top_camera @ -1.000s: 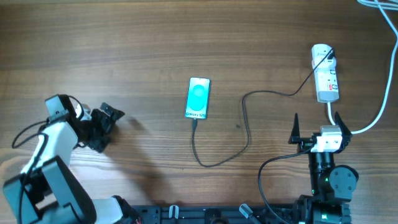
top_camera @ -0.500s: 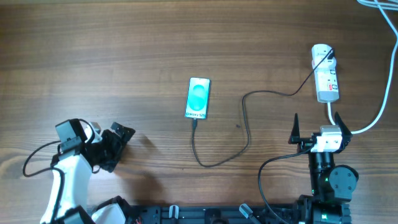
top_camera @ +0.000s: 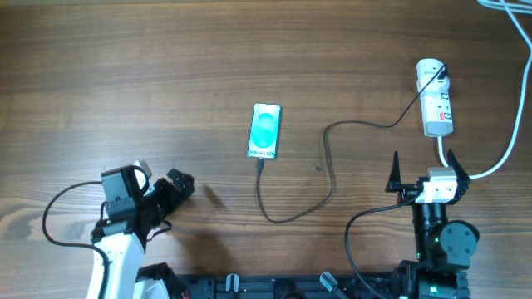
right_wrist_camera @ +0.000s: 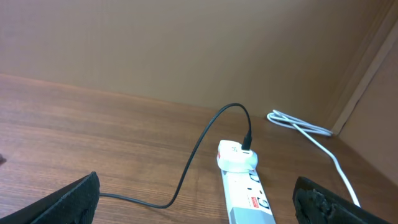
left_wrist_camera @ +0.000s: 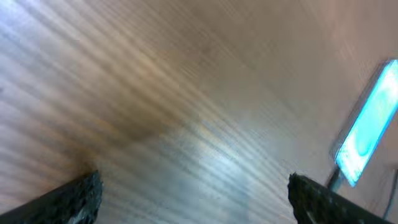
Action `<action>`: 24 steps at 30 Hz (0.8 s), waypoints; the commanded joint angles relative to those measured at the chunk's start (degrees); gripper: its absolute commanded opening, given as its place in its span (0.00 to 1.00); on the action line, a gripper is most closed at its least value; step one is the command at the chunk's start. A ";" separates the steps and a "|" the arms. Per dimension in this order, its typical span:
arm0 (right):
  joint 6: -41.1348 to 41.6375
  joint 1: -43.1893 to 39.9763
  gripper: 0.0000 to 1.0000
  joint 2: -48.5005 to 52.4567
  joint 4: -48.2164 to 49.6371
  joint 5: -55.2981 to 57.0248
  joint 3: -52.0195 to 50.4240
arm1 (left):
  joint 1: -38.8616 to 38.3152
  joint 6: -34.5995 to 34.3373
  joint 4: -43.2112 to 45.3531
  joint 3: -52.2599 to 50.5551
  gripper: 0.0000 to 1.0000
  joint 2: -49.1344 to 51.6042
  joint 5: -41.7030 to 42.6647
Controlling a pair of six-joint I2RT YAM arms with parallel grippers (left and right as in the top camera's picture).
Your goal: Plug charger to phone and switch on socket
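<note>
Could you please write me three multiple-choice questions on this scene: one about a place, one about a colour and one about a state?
1. Where does the socket lie in the overhead view?
A. upper right
B. centre
C. lower left

2. What colour is the screen of the phone?
A. red
B. teal and light blue
C. yellow

3. How is the left pincer?
A. shut on the phone
B. shut and empty
C. open, holding nothing

Answers:
1. A, the white strip sits near the upper right corner.
2. B, the screen shows teal and light blue above a white strip.
3. C, the left wrist view shows its fingers wide apart with nothing between them.
</note>
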 commanded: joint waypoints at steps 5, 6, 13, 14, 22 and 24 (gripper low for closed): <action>-0.35 -0.28 0.99 -0.79 0.15 0.76 -0.07 | -2.29 4.72 25.11 -12.85 1.00 -5.57 -4.85; -0.37 -0.28 1.00 -0.79 0.15 0.76 -0.07 | -2.36 5.84 27.19 -14.12 1.00 -6.19 -4.85; -0.37 -0.28 1.00 -0.79 0.15 0.76 -0.07 | -2.36 7.45 29.77 -17.22 1.00 -8.41 -5.25; -0.35 -0.28 1.00 -0.79 0.15 0.76 -0.07 | -2.43 7.45 29.81 -17.22 1.00 -8.41 -5.25; -0.35 -0.28 1.00 -0.79 0.15 0.76 -0.07 | -7.91 7.45 26.73 -17.22 1.00 -12.68 -10.91; -0.35 -0.28 1.00 -0.79 0.15 0.76 -0.07 | -8.52 7.48 25.05 -17.22 1.00 -14.67 -11.96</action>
